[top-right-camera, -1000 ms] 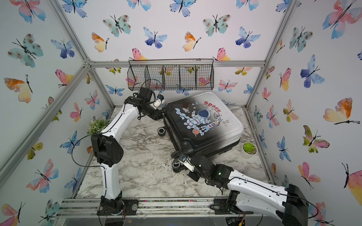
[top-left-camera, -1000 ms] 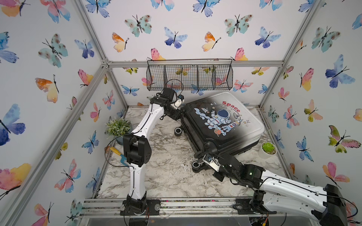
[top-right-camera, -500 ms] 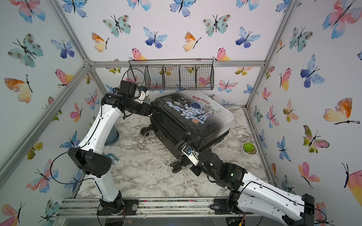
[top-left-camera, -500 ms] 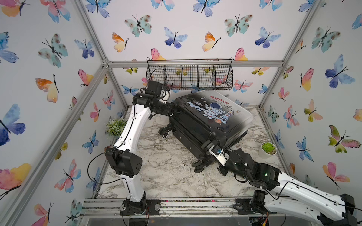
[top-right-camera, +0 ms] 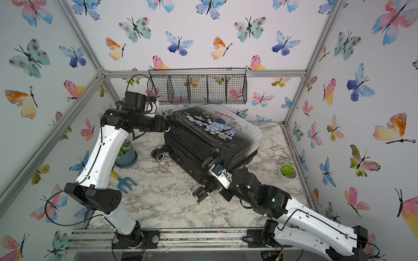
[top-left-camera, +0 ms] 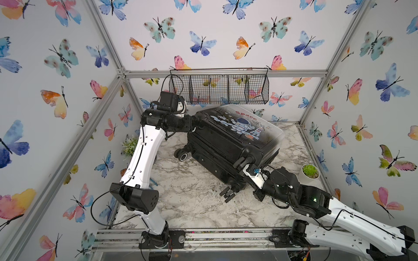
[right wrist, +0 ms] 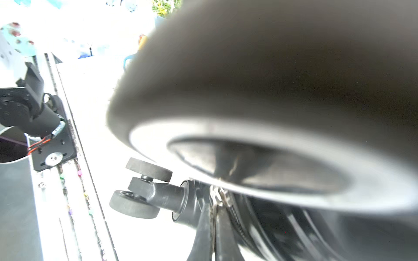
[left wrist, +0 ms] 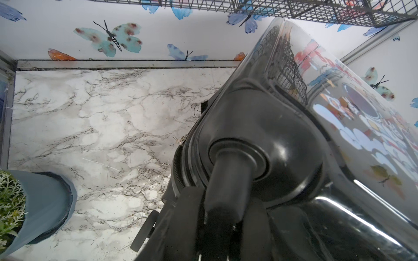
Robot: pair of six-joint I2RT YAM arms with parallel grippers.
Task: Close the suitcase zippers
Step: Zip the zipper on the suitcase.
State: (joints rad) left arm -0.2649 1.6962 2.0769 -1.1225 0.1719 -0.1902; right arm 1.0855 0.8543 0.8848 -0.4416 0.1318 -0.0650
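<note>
The suitcase (top-left-camera: 235,135) (top-right-camera: 210,137), black fading to white with an astronaut and red "Space" lettering, is tilted with its wheeled end raised off the marble table. At the case's back-left corner, my left gripper (top-left-camera: 194,123) (left wrist: 226,217) is shut on a black wheel stem (left wrist: 230,180). The black zippers band (left wrist: 178,171) runs along the seam beside it, with a small metal pull (left wrist: 181,140). Down at the near corner, between two wheels, my right gripper (top-left-camera: 241,175) (right wrist: 213,210) is shut on a metal zipper pull (right wrist: 218,195).
A wire basket (top-left-camera: 218,89) hangs on the back wall just above the case. A grey-blue plant pot (top-right-camera: 126,153) and a blue toy rake (top-right-camera: 123,182) lie at the left. A white pot with a succulent (top-left-camera: 309,172) stands at the right edge.
The suitcase has gone from lying flat at the back right to tilted with its wheeled end raised, shifted left. My left arm swung left and up with it. The right arm followed, still pinching.
</note>
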